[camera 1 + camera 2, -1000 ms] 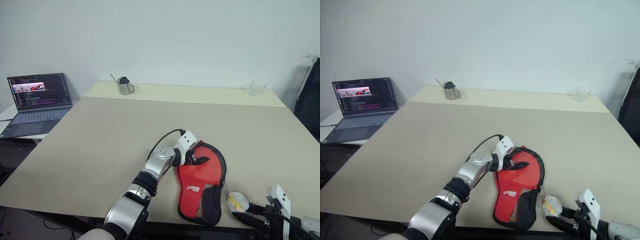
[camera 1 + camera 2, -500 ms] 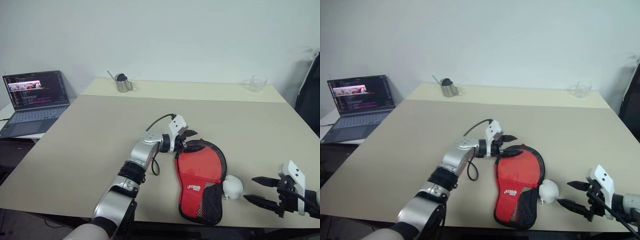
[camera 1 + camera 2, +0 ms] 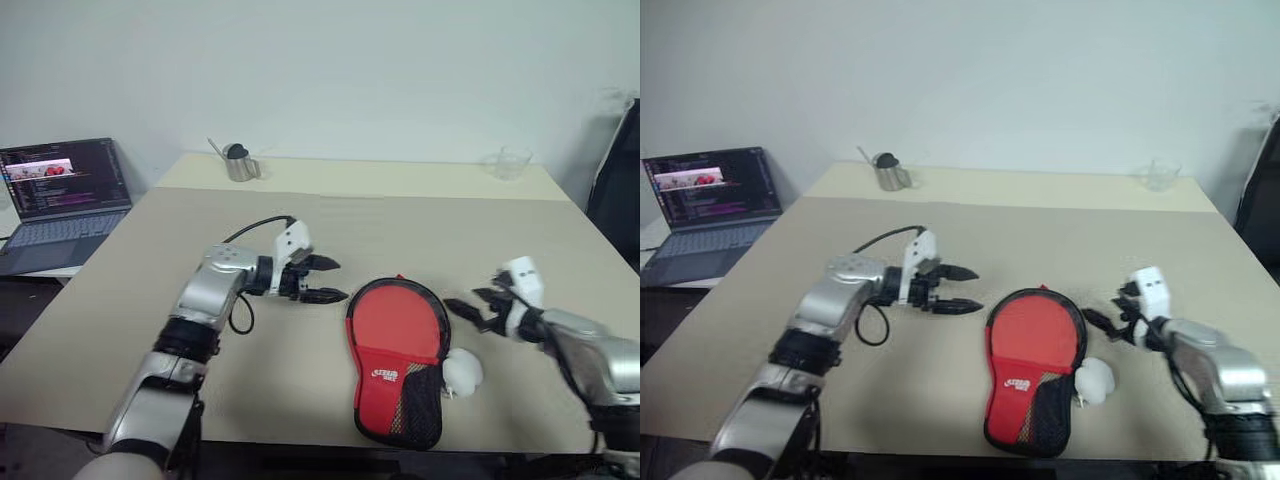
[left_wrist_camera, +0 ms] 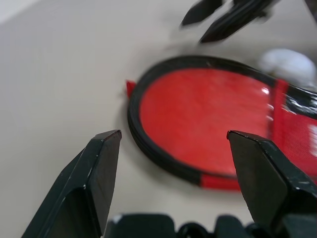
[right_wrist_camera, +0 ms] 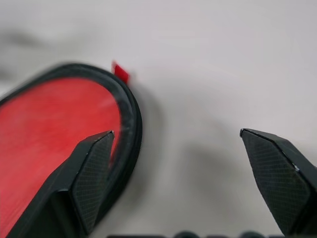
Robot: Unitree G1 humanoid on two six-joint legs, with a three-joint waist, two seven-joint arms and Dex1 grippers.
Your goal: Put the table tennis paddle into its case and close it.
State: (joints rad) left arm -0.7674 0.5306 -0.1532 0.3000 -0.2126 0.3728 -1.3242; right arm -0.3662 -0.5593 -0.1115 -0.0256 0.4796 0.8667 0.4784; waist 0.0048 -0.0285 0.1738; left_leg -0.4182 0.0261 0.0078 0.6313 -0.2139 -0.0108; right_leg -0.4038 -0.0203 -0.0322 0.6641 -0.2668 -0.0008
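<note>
Case point(image 3: 397, 360) lies closed on tabletop point(image 3: 200, 250) near front edge, red cover up, long axis running near-far, round end far, mesh pocket near. Paddle apparently inside, handle hidden. White ball point(image 3: 462, 369) touching case's right rim. Left gripper point(image 3: 326, 279) just left of round end, jaws open, empty. Right gripper point(image 3: 470, 308) just right, jaws open, empty. Both about equally near rim.

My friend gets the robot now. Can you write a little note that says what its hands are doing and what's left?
Left gripper: open, empty, beside the case's left edge.
Right gripper: open, empty, at the case's right.
Case lies closed on the table, red outside up. I cannot tell whether the paddle is in it.
White ball touches the case's right edge.
Done: the case is closed.
Left: check for the paddle.
</note>
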